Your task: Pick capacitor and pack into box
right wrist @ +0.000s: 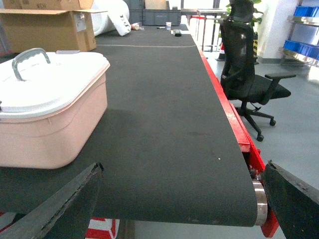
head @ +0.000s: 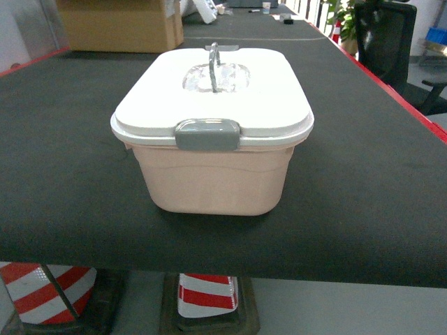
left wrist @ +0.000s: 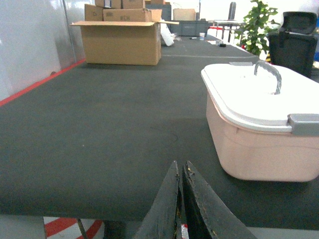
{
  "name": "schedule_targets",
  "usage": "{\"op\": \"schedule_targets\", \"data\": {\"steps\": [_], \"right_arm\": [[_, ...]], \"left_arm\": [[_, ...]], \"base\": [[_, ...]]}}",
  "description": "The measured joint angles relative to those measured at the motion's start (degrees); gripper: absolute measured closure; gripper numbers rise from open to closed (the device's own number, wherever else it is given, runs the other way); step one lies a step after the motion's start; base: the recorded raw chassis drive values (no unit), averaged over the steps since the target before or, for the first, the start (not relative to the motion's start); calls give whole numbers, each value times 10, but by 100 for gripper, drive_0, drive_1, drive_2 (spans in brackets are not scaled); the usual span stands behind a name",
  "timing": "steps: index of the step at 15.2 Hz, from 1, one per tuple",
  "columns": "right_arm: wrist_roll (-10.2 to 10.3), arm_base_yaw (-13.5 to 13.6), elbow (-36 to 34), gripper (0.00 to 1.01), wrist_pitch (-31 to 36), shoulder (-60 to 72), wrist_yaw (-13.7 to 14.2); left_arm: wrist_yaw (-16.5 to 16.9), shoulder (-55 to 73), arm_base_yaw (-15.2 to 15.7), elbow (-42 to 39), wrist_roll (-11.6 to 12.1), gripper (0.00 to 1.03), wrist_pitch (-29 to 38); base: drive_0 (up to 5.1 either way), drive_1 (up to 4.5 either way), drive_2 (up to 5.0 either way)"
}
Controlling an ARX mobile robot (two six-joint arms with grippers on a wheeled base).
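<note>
Pink box (head: 213, 183), lidded, on black belt (head: 63, 181)

One pink box (head: 213, 174) with one white lid (head: 209, 91), one grey handle (head: 214, 64) on top and one grey latch (head: 207, 134) showing on the near side. One open cardboard carton (left wrist: 121, 42) far ahead of the left gripper (left wrist: 180, 172), at least two smaller cartons stacked behind it. One black office chair (right wrist: 246, 69) ahead-right of the right gripper (right wrist: 182, 196). Two striped cones (head: 49, 289) under the table.
</note>
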Motion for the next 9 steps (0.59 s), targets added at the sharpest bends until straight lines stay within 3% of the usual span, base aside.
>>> {"op": "schedule_targets", "data": {"steps": [3, 5, 9], "right_arm": [[0, 0, 0, 3, 0, 0, 0], [0, 0, 0, 3, 0, 0, 0], [0, 0, 0, 3, 0, 0, 0]], "left_arm": [[1, 0, 1, -2, -1, 101, -11], [1, 0, 1, -2, -1, 74, -11], [1, 0, 1, -2, -1, 37, -11]], "base": [[0, 0, 0], [0, 0, 0], [0, 0, 0]]}}
